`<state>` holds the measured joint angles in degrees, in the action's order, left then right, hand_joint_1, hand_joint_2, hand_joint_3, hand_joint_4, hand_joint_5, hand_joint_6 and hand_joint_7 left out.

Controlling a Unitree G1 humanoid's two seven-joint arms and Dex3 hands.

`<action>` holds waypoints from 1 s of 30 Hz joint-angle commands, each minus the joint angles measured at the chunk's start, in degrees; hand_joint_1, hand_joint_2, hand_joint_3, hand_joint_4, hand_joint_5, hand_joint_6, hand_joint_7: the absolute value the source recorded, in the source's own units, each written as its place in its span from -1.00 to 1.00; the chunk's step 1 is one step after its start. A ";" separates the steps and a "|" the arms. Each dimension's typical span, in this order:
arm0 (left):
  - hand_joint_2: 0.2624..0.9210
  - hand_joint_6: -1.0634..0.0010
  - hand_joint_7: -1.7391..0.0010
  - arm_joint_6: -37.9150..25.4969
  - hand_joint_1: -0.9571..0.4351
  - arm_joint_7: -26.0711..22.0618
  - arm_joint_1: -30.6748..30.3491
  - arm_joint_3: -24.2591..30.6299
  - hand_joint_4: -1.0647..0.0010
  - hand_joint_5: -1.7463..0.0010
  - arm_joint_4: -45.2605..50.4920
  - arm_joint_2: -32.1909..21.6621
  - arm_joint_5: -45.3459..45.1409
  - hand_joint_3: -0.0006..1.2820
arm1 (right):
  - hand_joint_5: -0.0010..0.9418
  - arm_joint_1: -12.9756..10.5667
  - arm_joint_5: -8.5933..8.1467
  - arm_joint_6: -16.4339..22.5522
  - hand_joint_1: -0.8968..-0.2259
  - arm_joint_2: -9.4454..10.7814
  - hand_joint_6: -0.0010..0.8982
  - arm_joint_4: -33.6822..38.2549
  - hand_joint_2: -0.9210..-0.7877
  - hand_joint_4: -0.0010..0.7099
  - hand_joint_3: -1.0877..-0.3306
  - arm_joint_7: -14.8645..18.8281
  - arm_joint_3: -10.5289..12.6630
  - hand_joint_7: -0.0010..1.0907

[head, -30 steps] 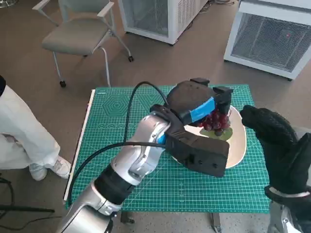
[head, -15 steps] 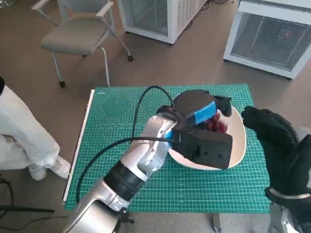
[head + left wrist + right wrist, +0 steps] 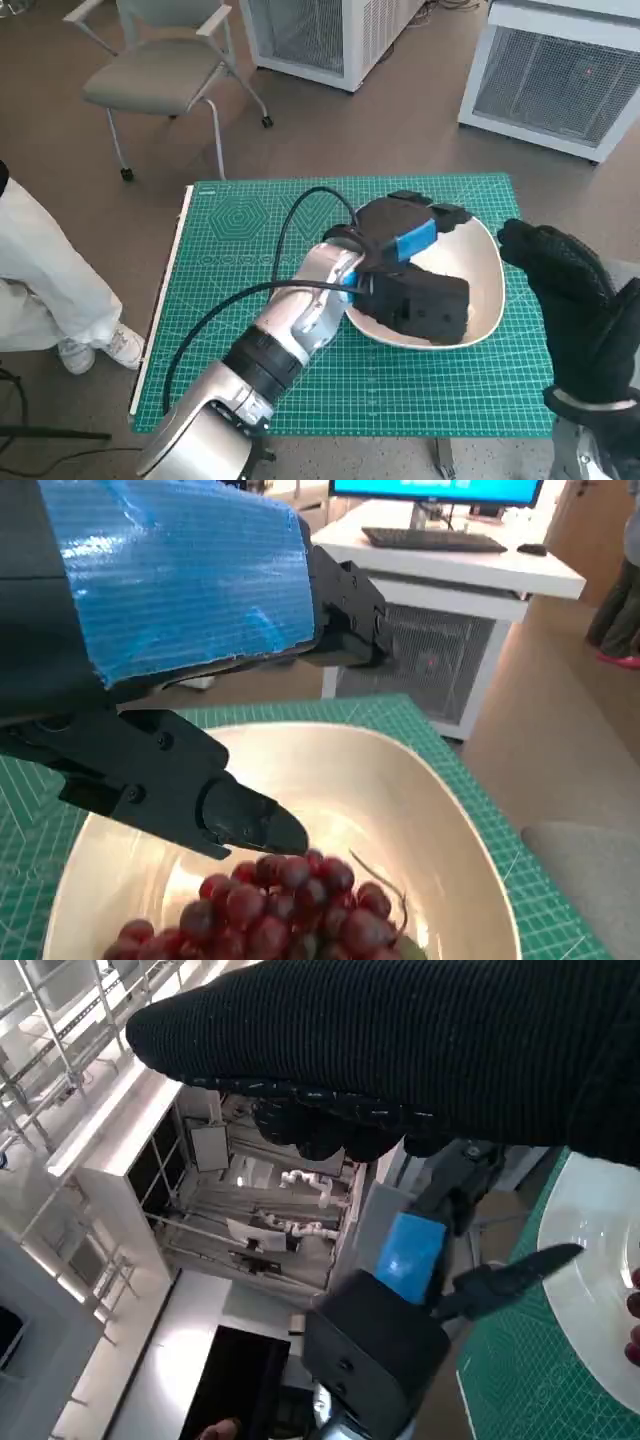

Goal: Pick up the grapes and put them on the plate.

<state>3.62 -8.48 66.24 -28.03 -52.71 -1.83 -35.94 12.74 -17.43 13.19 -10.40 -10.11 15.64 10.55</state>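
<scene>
Looking through the left wrist camera, I see the red grapes (image 3: 270,910) lying inside the white plate (image 3: 440,810). My left hand (image 3: 405,235) hangs over the plate, its fingers (image 3: 240,815) spread just above the bunch and holding nothing. The right hand (image 3: 565,290) waits beside the plate; whether it is clenched, I cannot tell.

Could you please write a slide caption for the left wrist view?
Left hand poised over the red grapes, which lie in the white plate.
</scene>
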 commanded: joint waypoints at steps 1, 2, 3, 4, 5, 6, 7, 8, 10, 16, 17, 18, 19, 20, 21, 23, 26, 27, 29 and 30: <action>0.97 0.55 0.99 1.97 -0.28 1.25 0.14 0.92 0.81 1.00 -0.02 -0.93 1.02 -0.97 | -0.04 -0.90 0.75 -0.52 0.12 0.24 -0.73 0.78 -1.00 -0.30 0.29 -0.50 -0.31 0.71; 0.98 0.54 0.99 2.26 -0.28 1.36 -0.27 1.06 0.81 1.00 0.52 -1.38 1.13 -0.97 | -0.04 -0.88 0.73 -0.56 0.12 0.21 -0.73 0.77 -1.00 -0.30 0.29 -0.50 -0.31 0.71; 0.99 0.54 0.99 2.57 -0.28 1.48 -0.80 1.30 0.82 1.00 1.21 -1.88 1.32 -0.96 | -0.05 -0.87 0.72 -0.60 0.12 0.19 -0.73 0.76 -1.00 -0.29 0.29 -0.51 -0.31 0.71; 0.99 0.53 0.99 2.90 -0.28 1.62 -1.41 1.62 0.81 1.00 1.99 -2.39 1.57 -0.96 | -0.05 -0.86 0.69 -0.64 0.12 0.16 -0.73 0.75 -1.00 -0.29 0.29 -0.50 -0.30 0.71; 0.99 0.53 0.99 3.19 -0.28 1.76 -1.95 1.94 0.81 1.00 2.66 -2.81 1.82 -0.95 | -0.05 -0.85 0.64 -0.68 0.12 0.12 -0.73 0.74 -1.00 -0.28 0.29 -0.49 -0.28 0.70; 1.00 0.52 0.99 3.53 -0.27 1.94 -2.59 2.35 0.81 1.00 3.40 -3.26 2.14 -0.95 | -0.04 -0.85 0.61 -0.71 0.12 0.09 -0.73 0.72 -1.00 -0.28 0.29 -0.48 -0.28 0.70; 1.00 0.52 0.99 3.91 -0.27 2.20 -3.25 2.81 0.81 1.00 4.12 -3.70 2.48 -0.94 | -0.04 -0.86 0.60 -0.74 0.12 0.06 -0.73 0.69 -1.00 -0.27 0.29 -0.47 -0.28 0.70; 1.00 0.52 0.99 4.31 -0.27 2.51 -3.95 3.32 0.80 0.99 4.84 -4.12 2.85 -0.94 | -0.04 -0.87 0.59 -0.76 0.12 0.04 -0.73 0.64 -1.00 -0.27 0.29 -0.47 -0.30 0.70; 1.00 0.50 0.98 5.54 -0.27 3.56 -5.83 4.72 0.79 0.99 6.67 -5.24 3.93 -0.93 | -0.04 -0.89 0.59 -0.83 0.12 0.02 -0.72 0.52 -1.00 -0.27 0.29 -0.46 -0.34 0.70; 1.00 0.45 0.97 11.04 -0.25 5.65 -11.63 10.08 0.71 0.98 10.97 -8.32 9.18 -0.90 | -0.05 -0.50 0.29 -1.12 0.12 -0.22 -0.72 0.74 -1.00 -0.26 0.29 -0.29 -0.23 0.70; 1.00 0.44 0.97 12.50 -0.25 5.50 -12.55 11.24 0.70 0.97 11.15 -8.74 10.70 -0.90 | -0.05 -0.39 0.25 -1.17 0.12 -0.25 -0.72 0.80 -1.00 -0.26 0.29 -0.27 -0.22 0.70; 1.00 0.44 0.97 14.14 -0.26 5.20 -13.46 12.47 0.69 0.97 11.16 -9.14 12.40 -0.89 | -0.05 -0.29 0.22 -1.23 0.12 -0.27 -0.72 0.85 -1.00 -0.26 0.29 -0.26 -0.22 0.70; 1.00 0.43 0.97 15.75 -0.26 4.61 -14.29 13.70 0.68 0.97 10.99 -9.42 14.27 -0.89 | -0.05 -0.19 0.21 -1.27 0.12 -0.28 -0.72 0.92 -1.00 -0.26 0.29 -0.25 -0.24 0.70; 1.00 0.42 0.96 17.34 -0.26 3.82 -15.08 14.93 0.68 0.97 10.71 -9.60 16.24 -0.88 | -0.05 -0.08 0.21 -1.30 0.12 -0.28 -0.72 1.00 -1.00 -0.25 0.30 -0.24 -0.26 0.70; 1.00 0.42 0.96 18.74 -0.27 2.52 -15.87 16.26 0.67 0.97 10.39 -9.65 18.61 -0.88 | -0.05 0.02 0.24 -1.32 0.12 -0.27 -0.72 1.07 -1.00 -0.25 0.30 -0.25 -0.31 0.70; 1.00 0.41 0.96 20.86 -0.28 -1.32 -17.46 19.20 0.67 0.98 9.77 -9.42 24.33 -0.88 | -0.05 0.18 0.33 -1.34 0.12 -0.19 -0.72 1.18 -1.00 -0.25 0.30 -0.26 -0.46 0.70; 1.00 0.41 0.97 21.41 -0.30 -9.14 -19.76 24.09 0.67 0.98 9.27 -8.46 34.46 -0.88 | -0.05 0.36 0.50 -1.36 0.12 -0.05 -0.72 1.21 -1.00 -0.25 0.30 -0.30 -0.75 0.69; 1.00 0.41 0.97 21.02 -0.30 -11.64 -20.54 25.69 0.66 0.98 9.24 -8.14 37.64 -0.89 | -0.05 0.45 0.54 -1.37 0.13 -0.02 -0.72 1.24 -1.00 -0.25 0.30 -0.30 -0.85 0.69; 1.00 0.41 0.97 20.16 -0.30 -15.73 -22.00 28.48 0.65 0.98 9.27 -7.67 42.92 -0.90 | -0.05 0.62 0.57 -1.40 0.13 0.03 -0.72 1.34 -1.00 -0.25 0.29 -0.28 -1.02 0.69; 1.00 0.41 0.97 19.98 -0.30 -16.98 -22.51 29.38 0.65 0.98 9.25 -7.55 44.54 -0.90 | -0.05 0.70 0.55 -1.40 0.13 0.03 -0.72 1.40 -1.00 -0.25 0.29 -0.25 -1.06 0.69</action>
<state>23.46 -17.81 46.99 -4.30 -42.95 -10.91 -1.63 13.61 -17.41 12.83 -10.52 -9.93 15.59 9.91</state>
